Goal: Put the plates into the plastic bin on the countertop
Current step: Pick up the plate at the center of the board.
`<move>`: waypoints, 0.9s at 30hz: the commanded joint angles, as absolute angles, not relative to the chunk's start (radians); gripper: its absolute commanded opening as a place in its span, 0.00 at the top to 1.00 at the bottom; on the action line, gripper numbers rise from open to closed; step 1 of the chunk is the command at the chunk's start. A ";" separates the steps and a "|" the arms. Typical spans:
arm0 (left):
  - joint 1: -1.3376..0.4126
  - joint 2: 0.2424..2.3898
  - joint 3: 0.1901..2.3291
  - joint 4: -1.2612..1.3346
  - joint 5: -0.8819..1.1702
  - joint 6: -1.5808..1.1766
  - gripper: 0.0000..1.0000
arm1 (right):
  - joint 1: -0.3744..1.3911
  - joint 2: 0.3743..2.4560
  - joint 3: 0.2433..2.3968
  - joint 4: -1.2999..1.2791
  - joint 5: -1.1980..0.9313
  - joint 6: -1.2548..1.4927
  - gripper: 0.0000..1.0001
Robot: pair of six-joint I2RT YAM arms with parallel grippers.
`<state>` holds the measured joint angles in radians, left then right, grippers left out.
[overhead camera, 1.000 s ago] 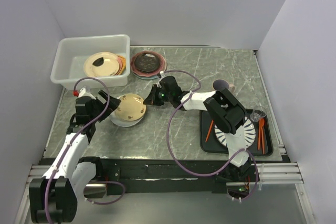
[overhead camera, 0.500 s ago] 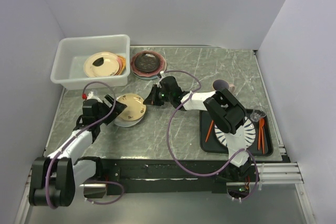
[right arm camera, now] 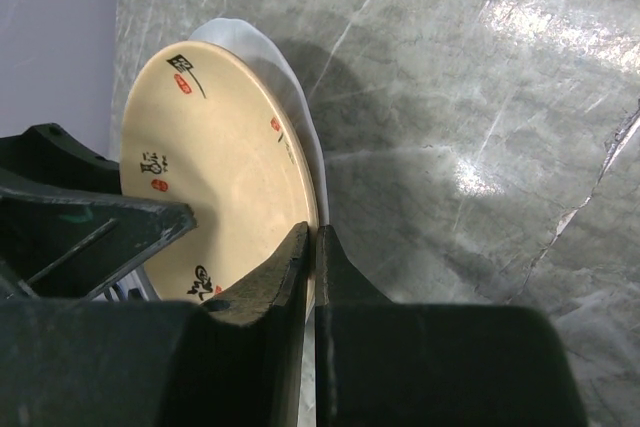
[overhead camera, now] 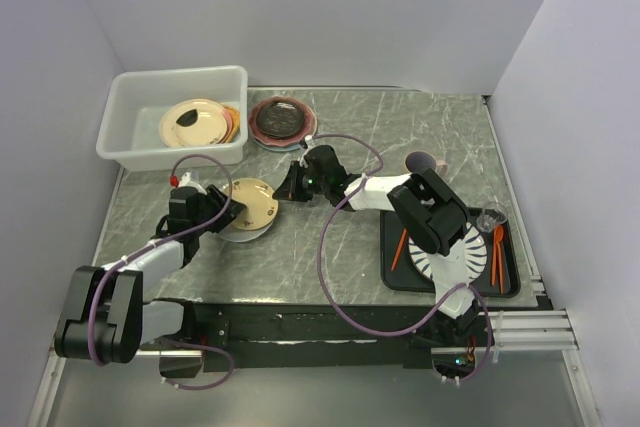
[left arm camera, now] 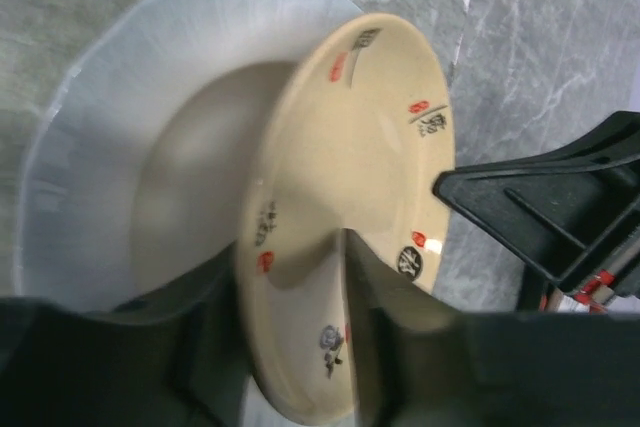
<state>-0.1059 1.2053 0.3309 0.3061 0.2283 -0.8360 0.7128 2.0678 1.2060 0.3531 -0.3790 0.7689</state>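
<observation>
We see the left gripper (overhead camera: 212,210) set at one edge of the cream plate (overhead camera: 250,205) and the right gripper (overhead camera: 288,185) at the opposite edge, so the plate lies between the 2 of them. The right gripper's fingers (right arm camera: 270,277) are pinched together on the rim, with only a thin slit between them where the rim sits. In the left wrist view the near rim of the plate passes between the left gripper's 2 fingers (left arm camera: 400,332), 1 over the printed face and 1 under the plate. The jaws stand part way apart around it, and we cannot tell whether they are pressing on it yet.

The cream plate is tilted. It sits on a white plate (left arm camera: 110,147) that lies flat on the countertop (overhead camera: 400,127) directly under both sets of fingertips and shows past the cream plate's edge.

The plastic bin (overhead camera: 130,97) stands beyond the left gripper, farther from the arm bases and a little to its left, near but not touching it. There are stacked plates (overhead camera: 195,125) in it. Just beyond the right gripper, beside the bin, rests the dark brown pink-rimmed plate (overhead camera: 280,119). Well behind the right gripper, along its arm, a black tray (overhead camera: 395,282) holds a striped plate (overhead camera: 455,267).
</observation>
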 commanded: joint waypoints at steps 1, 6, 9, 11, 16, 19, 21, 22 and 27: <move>-0.117 1.223 0.342 0.374 0.225 -0.839 0.66 | 0.718 2.100 1.203 0.339 -0.400 0.759 1.00; -0.121 1.247 0.350 0.377 0.226 -0.835 0.82 | 0.719 2.092 1.204 0.327 -0.391 0.749 1.00; -0.123 1.250 0.362 0.354 0.212 -0.828 0.95 | 0.719 2.085 1.197 0.331 -0.390 0.749 1.00; -0.123 1.244 0.360 0.341 0.206 -0.827 0.99 | 0.719 2.079 1.192 0.336 -0.390 0.750 1.00; -0.123 1.218 0.367 0.302 0.175 -0.825 0.99 | 0.719 2.068 1.195 0.336 -0.397 0.749 0.96; -0.123 1.200 0.376 0.279 0.163 -0.819 0.99 | 0.718 2.056 1.184 0.347 -0.396 0.750 0.92; -0.123 1.189 0.377 0.270 0.157 -0.818 0.99 | 0.718 2.049 1.175 0.347 -0.388 0.749 0.89; -0.123 1.184 0.379 0.267 0.155 -0.816 0.99 | 0.718 2.040 1.170 0.348 -0.385 0.747 0.85; -0.123 1.163 0.388 0.232 0.140 -0.810 0.99 | 0.715 2.013 1.141 0.365 -0.377 0.741 0.68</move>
